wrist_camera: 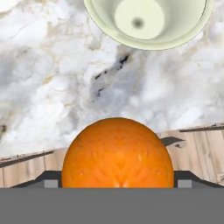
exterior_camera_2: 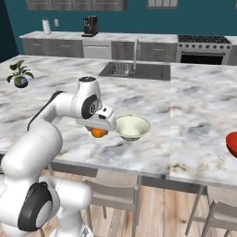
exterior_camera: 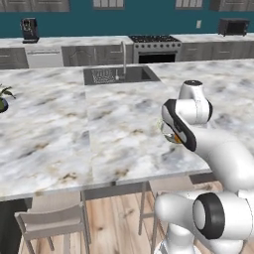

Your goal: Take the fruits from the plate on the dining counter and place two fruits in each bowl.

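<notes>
Carrying a round orange fruit [wrist_camera: 117, 153] pinched between the fingers [exterior_camera_2: 98, 133], the arm hangs above the counter [exterior_camera_2: 152, 143] edge. The cream bowl [exterior_camera_2: 132, 127] sits just ahead of the fingers, empty. Best to centre over its hollow before letting go.

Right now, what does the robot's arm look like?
The arm is glossy white, made of fat rounded tubes with black rings at the joints. Its end effector sits under a small white boxy hand. No cables show.
</notes>
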